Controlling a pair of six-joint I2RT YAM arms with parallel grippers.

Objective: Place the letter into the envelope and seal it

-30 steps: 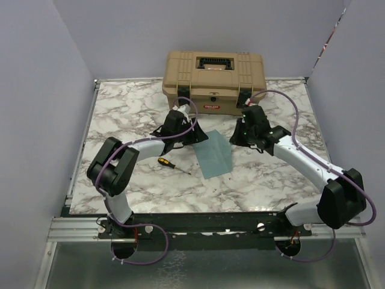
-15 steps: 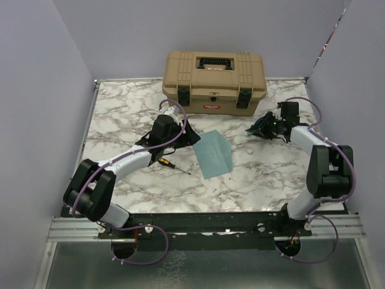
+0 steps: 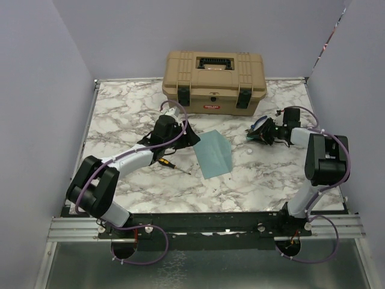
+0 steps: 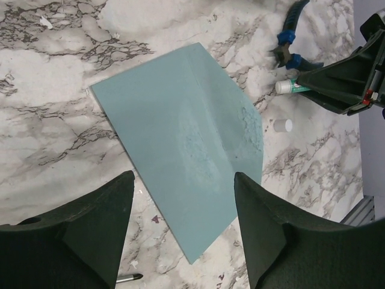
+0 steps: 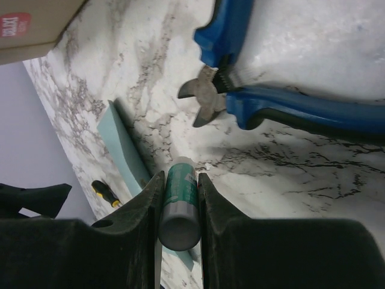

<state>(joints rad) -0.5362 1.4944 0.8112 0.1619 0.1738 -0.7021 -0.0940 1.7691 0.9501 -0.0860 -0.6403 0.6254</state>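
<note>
The teal envelope (image 3: 213, 153) lies flat in the middle of the marble table, showing a crease and a pale smeared patch (image 4: 198, 141). The letter shows in no view. My left gripper (image 3: 191, 136) hovers over the envelope's far-left corner, its jaws (image 4: 183, 180) open with nothing between them. My right gripper (image 3: 257, 133) is low over the table to the right of the envelope. It is shut on a green-and-white glue stick (image 5: 179, 205), which points toward the envelope's edge (image 5: 123, 144).
A tan toolbox (image 3: 213, 81) stands at the back. Blue-handled pliers (image 5: 271, 102) lie just beyond the right gripper. A small white cap (image 3: 248, 153) rests right of the envelope. A black-and-yellow screwdriver (image 3: 171, 164) lies left of it.
The right arm has swung back and to the right, away from the envelope, still holding the glue stick. The left gripper's jaws have opened wider and its elbow has shifted left.
</note>
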